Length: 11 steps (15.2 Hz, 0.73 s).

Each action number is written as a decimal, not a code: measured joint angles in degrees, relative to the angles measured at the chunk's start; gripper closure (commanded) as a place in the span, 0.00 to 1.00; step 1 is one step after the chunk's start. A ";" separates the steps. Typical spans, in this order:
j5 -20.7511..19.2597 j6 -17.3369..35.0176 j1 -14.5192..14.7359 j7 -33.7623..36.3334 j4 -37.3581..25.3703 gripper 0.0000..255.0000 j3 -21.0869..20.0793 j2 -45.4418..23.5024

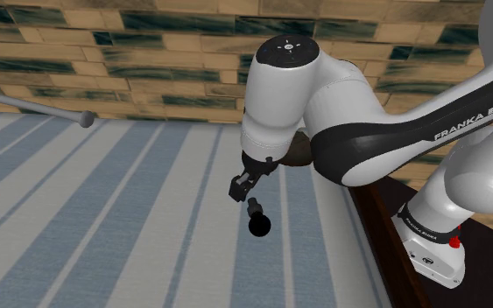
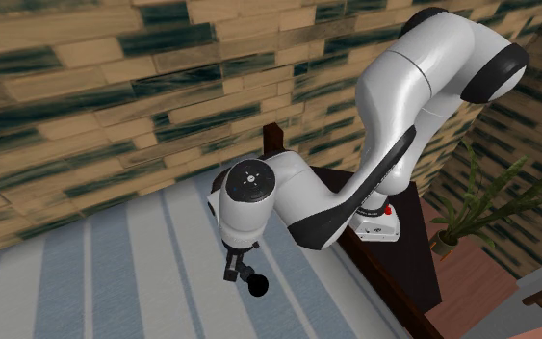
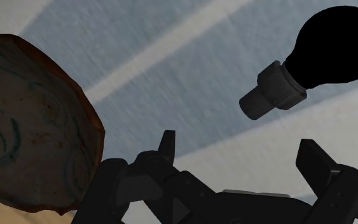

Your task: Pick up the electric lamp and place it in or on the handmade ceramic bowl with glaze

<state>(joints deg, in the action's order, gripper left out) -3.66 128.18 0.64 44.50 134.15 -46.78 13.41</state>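
The lamp (image 1: 257,220) is a black bulb with a short grey socket, lying on the blue-and-white striped surface (image 1: 104,219). It also lies just below the hand in the second exterior view (image 2: 254,281). My gripper (image 1: 240,185) hangs a little above it, open with nothing between its fingers. In the wrist view the lamp (image 3: 311,60) lies ahead of the gripper (image 3: 241,159), off to the side of one finger (image 3: 317,162). The brown glazed bowl (image 3: 31,121) with faint blue swirls sits on the other side. In the shoulder view the arm hides most of the bowl (image 1: 299,150).
A brick wall (image 1: 148,52) in tan and dark green closes the back. A thin grey rod with a ball end (image 1: 34,107) juts in at the shoulder view's left. The dark wooden stand (image 1: 393,236) borders the striped surface. A potted plant (image 2: 471,207) stands beyond it.
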 measured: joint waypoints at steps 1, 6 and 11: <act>0.00 0.00 0.00 0.00 0.00 1.00 0.00 0.00; 0.00 0.00 0.00 0.00 0.00 1.00 0.00 0.00; 0.00 0.00 0.00 0.00 0.00 0.00 0.00 0.00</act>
<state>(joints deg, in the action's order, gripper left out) -3.66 128.18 0.64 44.50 134.15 -46.78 13.41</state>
